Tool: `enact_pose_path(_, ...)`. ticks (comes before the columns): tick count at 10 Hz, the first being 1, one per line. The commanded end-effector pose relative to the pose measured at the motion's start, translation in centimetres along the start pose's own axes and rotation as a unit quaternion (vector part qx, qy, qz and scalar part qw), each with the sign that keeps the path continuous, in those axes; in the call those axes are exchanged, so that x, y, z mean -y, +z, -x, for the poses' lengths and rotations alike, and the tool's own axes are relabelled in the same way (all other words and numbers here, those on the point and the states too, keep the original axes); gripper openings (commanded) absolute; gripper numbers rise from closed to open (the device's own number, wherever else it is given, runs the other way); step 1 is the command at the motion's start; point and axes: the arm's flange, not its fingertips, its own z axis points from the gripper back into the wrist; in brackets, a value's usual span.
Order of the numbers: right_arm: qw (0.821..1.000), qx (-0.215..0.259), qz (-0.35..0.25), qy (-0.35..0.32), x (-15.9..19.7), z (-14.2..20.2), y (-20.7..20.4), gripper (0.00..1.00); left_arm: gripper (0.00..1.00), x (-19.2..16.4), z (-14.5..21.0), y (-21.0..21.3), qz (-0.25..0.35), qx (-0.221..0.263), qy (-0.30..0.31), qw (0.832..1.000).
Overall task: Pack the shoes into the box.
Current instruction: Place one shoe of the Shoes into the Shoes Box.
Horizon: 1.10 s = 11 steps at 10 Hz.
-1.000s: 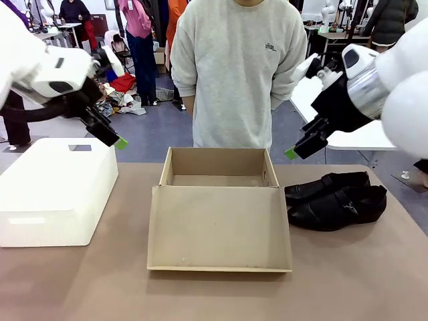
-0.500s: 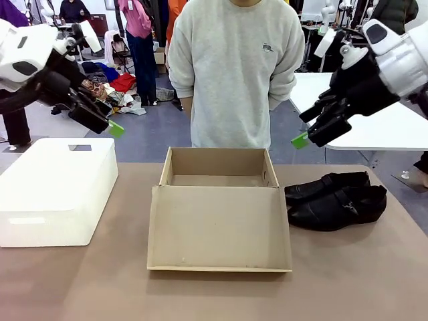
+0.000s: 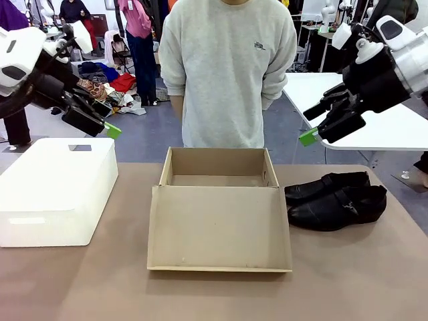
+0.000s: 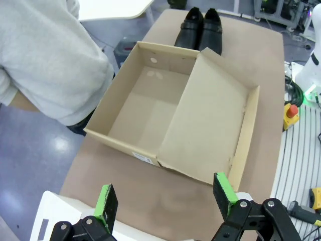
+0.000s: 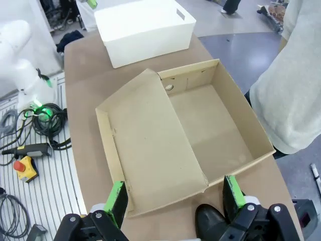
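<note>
We are looking at robotics lab workroom. We are seeing left robot arm (image 3: 20,53) and right robot arm (image 3: 404,57), both white, flanking brown table (image 3: 348,287). We are noticing cables (image 5: 47,113) coiling on ribbed white platform (image 5: 50,196), yellow emergency-stop box (image 5: 22,168) with red button lying there. Behind, we are spotting white worktable (image 3: 381,137), clothes pile (image 3: 120,83) on grey-blue floor (image 3: 144,130).

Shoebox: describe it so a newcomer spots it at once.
On the brown table, look at the middle, in front of the person in the grey sweatshirt. The tan cardboard shoebox sits there open and empty, its hinged lid lying flat toward the robot. Only it is cardboard: a bigger white rounded box stands on the robot's left, black leather shoes on its right.
</note>
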Motion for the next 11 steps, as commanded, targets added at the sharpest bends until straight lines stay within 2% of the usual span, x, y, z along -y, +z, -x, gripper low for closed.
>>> enact_pose_path(1,1.0,0.003,-0.014,0.01,0.4,0.0,-0.2,1.0,1.0,-0.2,0.6,-0.2,0.012,0.018,-0.006,1.0)
enact_pose_path(2,1.0,-0.005,0.009,0.005,0.1,-0.1,-0.3,1.0,1.0,0.0,0.0,0.0,0.0,0.0,0.0,1.0)
enact_pose_path(7,1.0,0.001,-0.005,-0.001,0.0,0.1,-0.1,1.0,1.0,0.0,0.0,0.0,0.0,0.0,0.0,1.0)
enact_pose_path(8,1.0,-0.006,0.003,-0.009,-0.2,0.0,-0.2,1.0,1.0,0.0,0.0,0.0,0.0,0.0,0.0,1.0)
enact_pose_path(10,0.999,-0.042,0.027,0.012,0.9,-1.0,0.9,1.0,1.0,0.0,0.0,0.0,0.0,0.0,0.0,1.0)
enact_pose_path(11,0.997,-0.062,0.021,0.027,1.7,-1.5,1.5,1.0,1.0,0.0,0.0,0.0,0.0,0.0,0.0,1.0)
